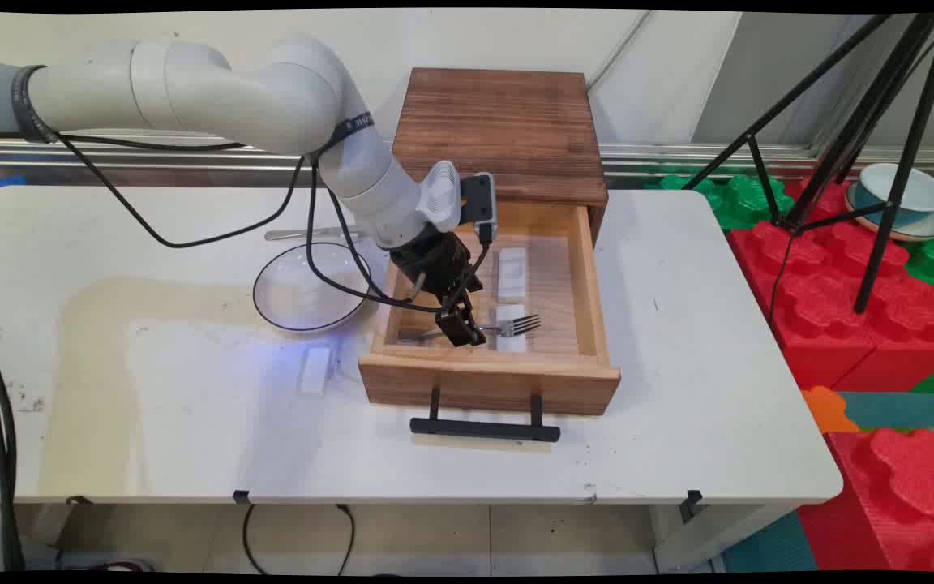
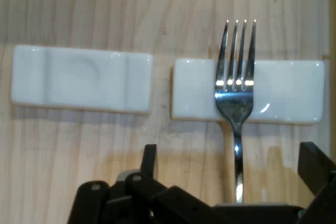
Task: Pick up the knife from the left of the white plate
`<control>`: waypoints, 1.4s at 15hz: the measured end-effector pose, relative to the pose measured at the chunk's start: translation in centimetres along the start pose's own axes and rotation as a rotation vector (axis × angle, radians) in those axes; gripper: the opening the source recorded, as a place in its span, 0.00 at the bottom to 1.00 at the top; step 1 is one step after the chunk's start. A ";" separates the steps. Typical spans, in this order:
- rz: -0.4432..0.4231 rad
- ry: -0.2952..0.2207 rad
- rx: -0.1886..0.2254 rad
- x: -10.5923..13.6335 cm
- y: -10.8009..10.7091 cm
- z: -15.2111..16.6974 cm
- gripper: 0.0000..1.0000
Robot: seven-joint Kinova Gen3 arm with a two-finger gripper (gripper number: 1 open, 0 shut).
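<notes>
We see black two-finger gripper (image 2: 231, 182) inside open wooden drawer (image 1: 589, 284), fingers spread astride handle of silver metal fork (image 2: 236, 103), not pinching. Fork tines rest on white ceramic cutlery rest (image 2: 294, 98); 2nd white rest (image 2: 81, 80) beside. White dish (image 1: 272, 300) on table outside drawer.

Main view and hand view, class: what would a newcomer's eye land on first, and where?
The black gripper reaching into the open wooden drawer at the table's middle, jaws spread either side of a fork. The fork's head rests across one of two white cutlery rests. Left of the drawer stands a white dish.
</notes>
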 end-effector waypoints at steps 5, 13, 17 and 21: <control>0.016 0.020 -0.003 0.4 0.4 -1.3 1.00; 0.032 0.046 0.008 -0.4 0.5 -5.5 1.00; 0.041 0.055 0.013 -1.1 0.4 -7.9 1.00; 0.054 0.060 0.008 -2.1 0.5 -10.6 1.00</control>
